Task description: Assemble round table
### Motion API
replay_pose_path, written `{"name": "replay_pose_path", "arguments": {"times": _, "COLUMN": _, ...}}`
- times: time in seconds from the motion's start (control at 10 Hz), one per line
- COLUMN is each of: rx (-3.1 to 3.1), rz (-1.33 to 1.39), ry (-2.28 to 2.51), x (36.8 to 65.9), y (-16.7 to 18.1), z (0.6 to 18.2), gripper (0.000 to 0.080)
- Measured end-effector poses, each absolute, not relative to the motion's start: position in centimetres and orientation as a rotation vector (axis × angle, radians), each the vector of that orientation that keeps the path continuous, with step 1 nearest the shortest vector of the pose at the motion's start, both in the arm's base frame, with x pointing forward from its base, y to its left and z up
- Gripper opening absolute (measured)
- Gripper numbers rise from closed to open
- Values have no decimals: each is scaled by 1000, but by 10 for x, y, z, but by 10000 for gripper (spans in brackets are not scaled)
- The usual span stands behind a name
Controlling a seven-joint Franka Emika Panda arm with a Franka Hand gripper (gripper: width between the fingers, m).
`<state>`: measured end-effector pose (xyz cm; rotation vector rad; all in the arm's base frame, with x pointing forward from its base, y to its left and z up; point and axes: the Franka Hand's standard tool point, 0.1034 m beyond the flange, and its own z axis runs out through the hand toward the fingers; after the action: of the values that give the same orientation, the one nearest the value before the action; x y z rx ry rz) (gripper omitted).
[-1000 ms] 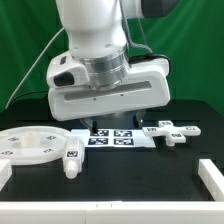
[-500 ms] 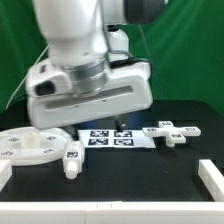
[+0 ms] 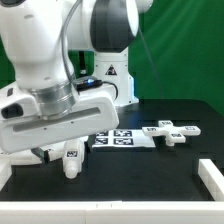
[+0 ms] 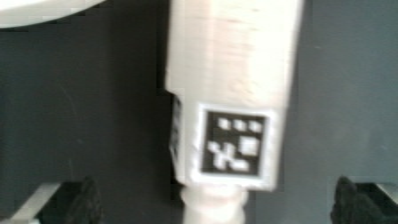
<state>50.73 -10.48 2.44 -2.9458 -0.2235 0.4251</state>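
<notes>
the end effector [image 4: 215,200] hung with its fingers apart, one on either side of the leg [image 4: 231,80], which lay on the table [image 3: 150,175] toward the exterior view's left. this straddle probably lined up a grasp. the foot [image 3: 170,133] lay well apart.

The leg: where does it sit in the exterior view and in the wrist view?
Exterior view: the leg lies at the lower left, on the black table.
Wrist view: the leg fills the centre, close up.
Shared landmark: the black-and-white square tag on the leg's side.
</notes>
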Motion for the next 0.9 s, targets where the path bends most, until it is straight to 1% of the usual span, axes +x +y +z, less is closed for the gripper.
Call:
{"name": "replay_pose_path", "arguments": {"times": 0.2, "rx": -2945, "rz": 422, "ry": -240, "x": 493, "y": -102, "z": 12, "gripper": 649}}
{"name": "replay_pose_path", "arguments": {"times": 0.3, "rx": -2937, "rz": 426, "ry": -236, "x": 491, "y": -104, "z": 11, "gripper": 649}}
{"name": "replay_pose_path", "arguments": {"times": 0.4, "rx": -2939, "rz": 422, "ry": -239, "x": 492, "y": -103, "z": 11, "gripper": 599}}
{"name": "replay_pose_path", "arguments": {"times": 0.5, "rx": -2939, "rz": 423, "ry": -239, "x": 492, "y": -103, "z": 11, "gripper": 599}}
{"name": "replay_pose_path", "arguments": {"times": 0.6, "rx": -2939, "rz": 423, "ry": -239, "x": 492, "y": -103, "z": 11, "gripper": 422}}
{"name": "replay_pose_path", "arguments": {"times": 0.7, "rx": -2939, "rz": 423, "ry": -239, "x": 492, "y": -103, "z": 11, "gripper": 422}}
{"name": "replay_pose_path", "arguments": {"times": 0.8, "rx": -2939, "rz": 437, "ry": -203, "x": 492, "y": -98, "z": 13, "gripper": 314}}
{"name": "replay_pose_path", "arguments": {"times": 0.9, "rx": -2931, "rz": 468, "ry": -149, "x": 492, "y": -83, "z": 25, "gripper": 314}}
